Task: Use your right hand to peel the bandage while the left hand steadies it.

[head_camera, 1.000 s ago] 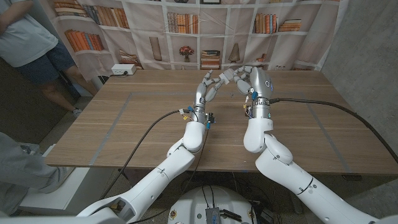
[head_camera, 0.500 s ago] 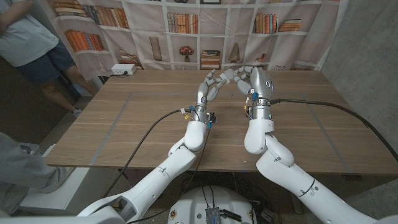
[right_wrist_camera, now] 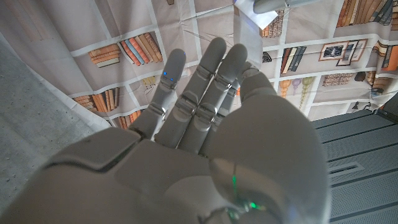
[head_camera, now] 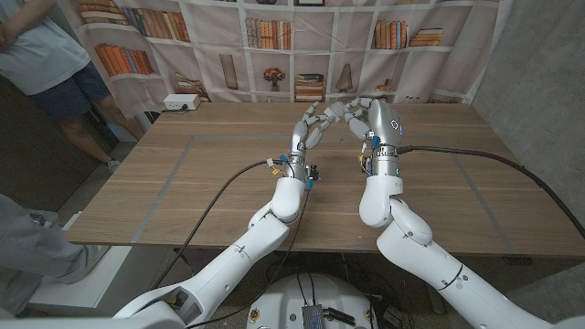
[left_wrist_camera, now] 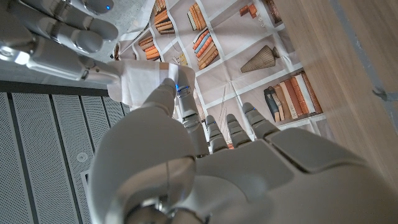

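Note:
Both hands are raised over the far middle of the wooden table (head_camera: pixel 183 183). A small white bandage (head_camera: pixel 337 110) in its paper wrapper hangs between them. My left hand (head_camera: pixel 312 125) touches one side of it, fingers pointing up. My right hand (head_camera: pixel 377 116) pinches the other side from the right. In the left wrist view the white bandage (left_wrist_camera: pixel 144 79) sits against my left hand's fingertip (left_wrist_camera: pixel 166 93), with the right hand's fingers (left_wrist_camera: pixel 62 43) clamped on it. In the right wrist view the bandage (right_wrist_camera: pixel 260 20) shows just past my right hand's fingertips (right_wrist_camera: pixel 217 53).
A white power strip (head_camera: pixel 181 102) lies at the table's far left edge. A person (head_camera: pixel 46 64) stands beyond the far left corner, and a grey sleeve (head_camera: pixel 27 247) shows at the near left. Black cables (head_camera: pixel 484 155) trail from both wrists. A bookshelf-print curtain (head_camera: pixel 274 37) hangs behind.
My left hand has edged slightly to the right, closer to the right hand. The bandage stays pinched in my right hand.

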